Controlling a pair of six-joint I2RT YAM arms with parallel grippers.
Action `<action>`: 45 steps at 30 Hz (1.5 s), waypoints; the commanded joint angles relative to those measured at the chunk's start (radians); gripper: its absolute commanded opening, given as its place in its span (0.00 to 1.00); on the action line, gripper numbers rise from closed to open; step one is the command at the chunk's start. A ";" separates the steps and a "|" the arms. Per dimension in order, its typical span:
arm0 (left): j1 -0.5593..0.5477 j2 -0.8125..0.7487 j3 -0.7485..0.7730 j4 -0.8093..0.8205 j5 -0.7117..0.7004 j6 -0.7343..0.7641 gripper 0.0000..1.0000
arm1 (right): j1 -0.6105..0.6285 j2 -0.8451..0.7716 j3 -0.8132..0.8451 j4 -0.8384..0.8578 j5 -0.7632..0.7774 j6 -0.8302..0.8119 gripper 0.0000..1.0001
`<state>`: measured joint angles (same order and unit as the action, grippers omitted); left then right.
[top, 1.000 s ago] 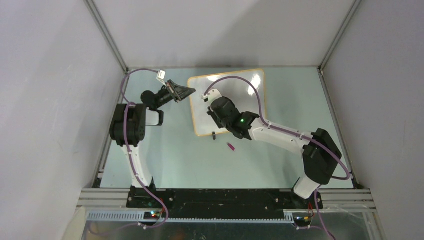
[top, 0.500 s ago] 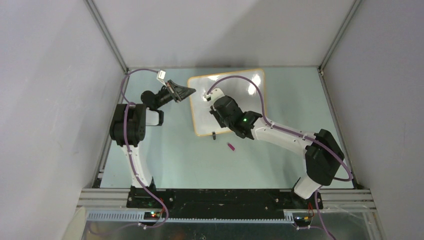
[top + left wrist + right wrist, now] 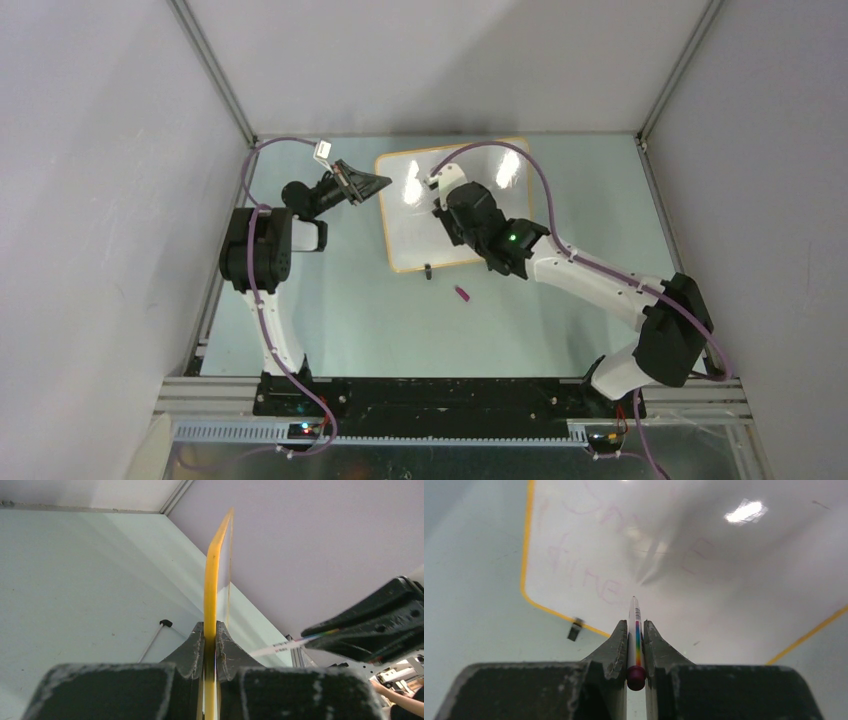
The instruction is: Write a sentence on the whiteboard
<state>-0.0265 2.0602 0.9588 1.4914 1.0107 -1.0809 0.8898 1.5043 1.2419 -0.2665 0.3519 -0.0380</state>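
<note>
- Writing is the step in hand. From the top external view, the whiteboard [image 3: 408, 232] lies at the far middle of the table [image 3: 330, 320]. Your left gripper [image 3: 376, 183] is at its left edge and your right gripper [image 3: 452, 200] is over its upper middle. A small purple cap [image 3: 463, 294] sits on the table just beside the board's near edge, close to a black clip foot [image 3: 428, 270].
- Left wrist: the left gripper [image 3: 210, 639] is clamped narrow on the orange-yellow frame of the whiteboard [image 3: 215, 580], seen edge-on. The right gripper [image 3: 372, 625] reaches in from the side with the marker [image 3: 280, 646].
- Right wrist: the right gripper [image 3: 636, 630] is closed tight on the rainbow-banded marker [image 3: 636, 642], tip aimed at the whiteboard [image 3: 744, 585]. Faint pink lettering [image 3: 596, 582] is already down. You cannot tell whether the tip touches the board.
- Next, I judge you need light, steady tip contact and short strokes to the right of the last letters — keep the left clamp firm so the board does not slide.
- Against the frame a second ago, your right arm has swung rightward and farther across the board; the left arm and the board have not shifted.
</note>
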 commanded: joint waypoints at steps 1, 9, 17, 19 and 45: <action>-0.007 0.017 0.002 0.030 0.061 0.031 0.00 | -0.062 -0.022 0.002 0.009 0.026 0.001 0.00; -0.006 0.017 0.000 0.030 0.057 0.031 0.00 | -0.123 -0.017 -0.008 0.044 0.015 -0.001 0.00; 0.022 0.008 0.013 0.039 0.076 -0.011 0.00 | -0.105 -0.028 -0.020 0.037 0.013 0.002 0.00; 0.023 0.001 0.018 0.038 0.087 -0.024 0.00 | -0.093 -0.033 -0.021 0.034 0.008 0.004 0.00; 0.082 -0.036 0.003 0.038 0.104 -0.016 0.00 | -0.080 0.037 -0.017 0.140 -0.003 -0.029 0.00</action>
<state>0.0532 2.0594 0.9596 1.4883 1.1126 -1.1213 0.8078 1.5185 1.2083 -0.1745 0.3569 -0.0563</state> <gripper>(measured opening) 0.100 0.142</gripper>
